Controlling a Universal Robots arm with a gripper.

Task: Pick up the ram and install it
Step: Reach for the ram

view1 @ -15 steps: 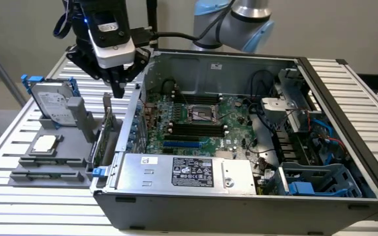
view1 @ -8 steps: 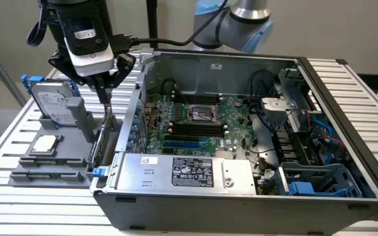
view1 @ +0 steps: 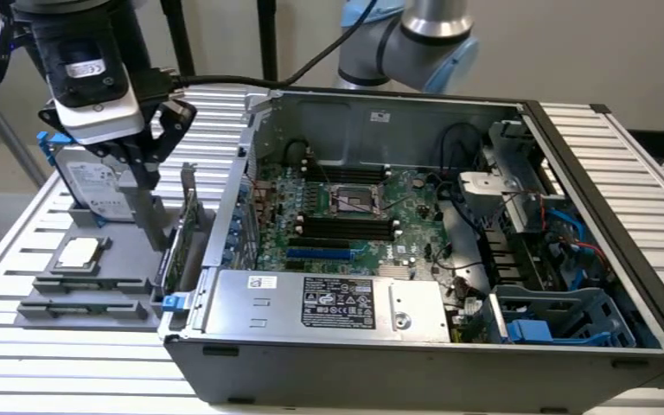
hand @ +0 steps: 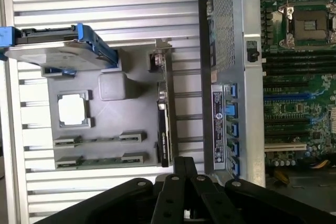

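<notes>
The ram (hand: pixel 100 161) shows as a thin green strip lying in a grey holder on the parts tray (hand: pixel 136 129); in the exterior view that holder (view1: pixel 84 308) sits at the tray's near left. My gripper (view1: pixel 138 164) hangs above the tray, beside the hard drive, well above the ram. Its black fingers (hand: pixel 181 174) are shut together with nothing between them. The open computer case (view1: pixel 424 346) lies to the exterior view's right, with dark memory slots (view1: pixel 338 226) on the green motherboard (hand: pixel 294 108).
A hard drive (view1: pixel 90 181) in a blue frame stands at the tray's back. A silver processor chip (view1: pixel 80 252) lies in its pocket. An upright expansion card (view1: pixel 188 225) stands between tray and case wall. A second ram holder (hand: pixel 100 140) lies beside the first. A slatted metal table (view1: pixel 32 363) surrounds everything.
</notes>
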